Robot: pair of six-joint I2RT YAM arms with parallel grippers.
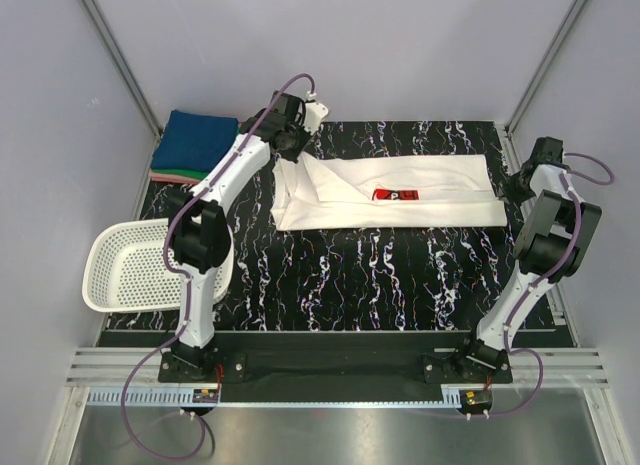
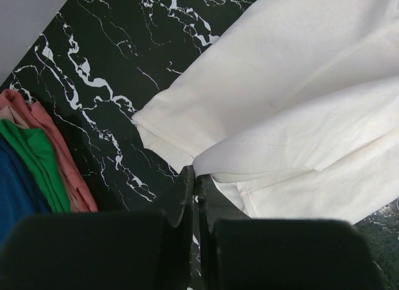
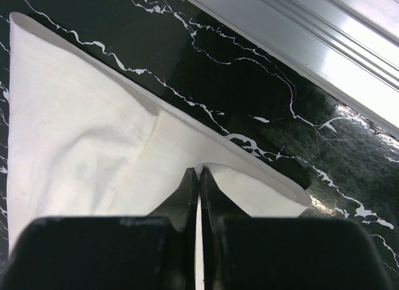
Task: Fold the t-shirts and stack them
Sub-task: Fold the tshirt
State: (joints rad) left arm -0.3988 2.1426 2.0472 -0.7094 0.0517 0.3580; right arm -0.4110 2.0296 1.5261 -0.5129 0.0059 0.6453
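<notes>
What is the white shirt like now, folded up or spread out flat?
Partly folded. The white t-shirt lies as a long strip with layers doubled over, red print on top, not yet small like the folded stack.

Partly folded t-shirt [image 1: 400,190] lies on the surface [image 1: 380,270] between the claws: left claw [image 1: 298,137] at its far-left corner, right claw [image 1: 516,185] at its right edge. Folded t-shirt stack [image 1: 200,140] sits just left of the left claw. Basket [image 1: 130,265] sits nearer, apparently overhanging the surface's left edge.
</notes>
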